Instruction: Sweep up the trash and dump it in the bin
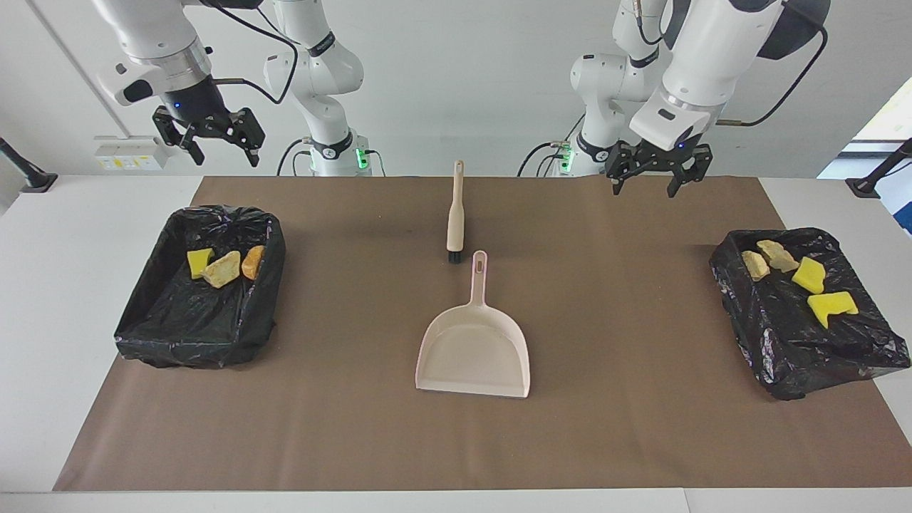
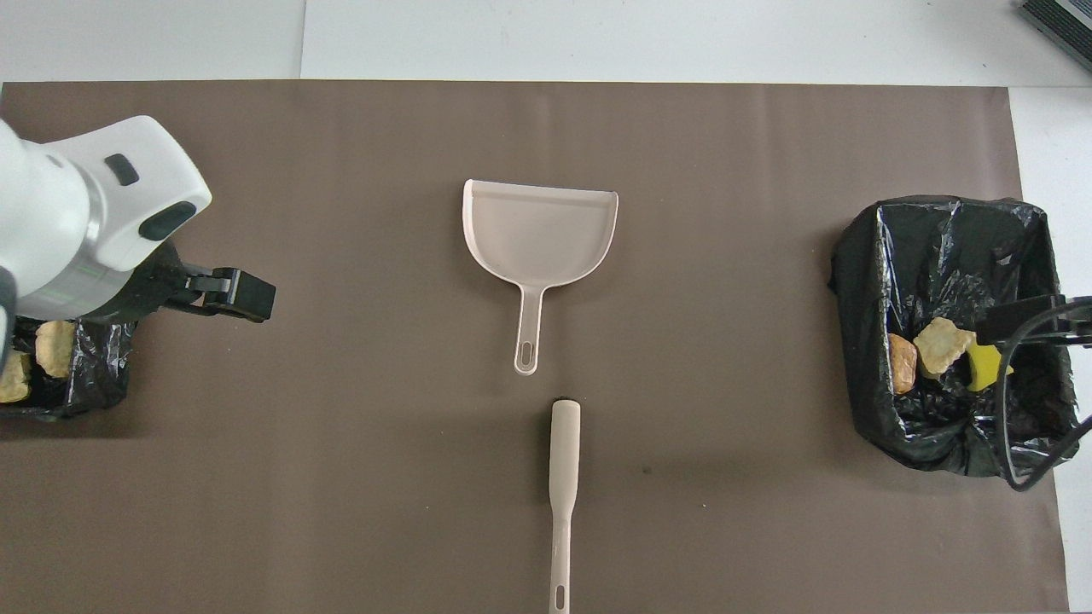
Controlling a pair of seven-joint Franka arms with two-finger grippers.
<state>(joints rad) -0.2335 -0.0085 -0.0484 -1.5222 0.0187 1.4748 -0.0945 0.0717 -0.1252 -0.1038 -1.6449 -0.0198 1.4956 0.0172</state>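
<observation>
The trash lies in two black-lined bins. The bin (image 1: 192, 342) at the right arm's end holds three scraps (image 1: 221, 269), yellow, tan and orange-brown. The bin (image 1: 819, 363) at the left arm's end holds several tan and yellow scraps (image 1: 809, 274). An empty pink dustpan (image 1: 474, 349) rests mid-mat, its handle pointing at the robots. The brush (image 1: 454, 214) lies just nearer to them. My left gripper (image 1: 647, 182) hangs open and empty, raised over the mat toward the left arm's end. Open and empty too, my right gripper (image 1: 222, 153) waits high over its bin.
A brown mat (image 1: 641, 427) covers most of the white table. In the overhead view the dustpan (image 2: 539, 230) and brush (image 2: 563, 477) lie in line mid-mat, and the right arm's cable loops over the bin (image 2: 862, 256) at its end.
</observation>
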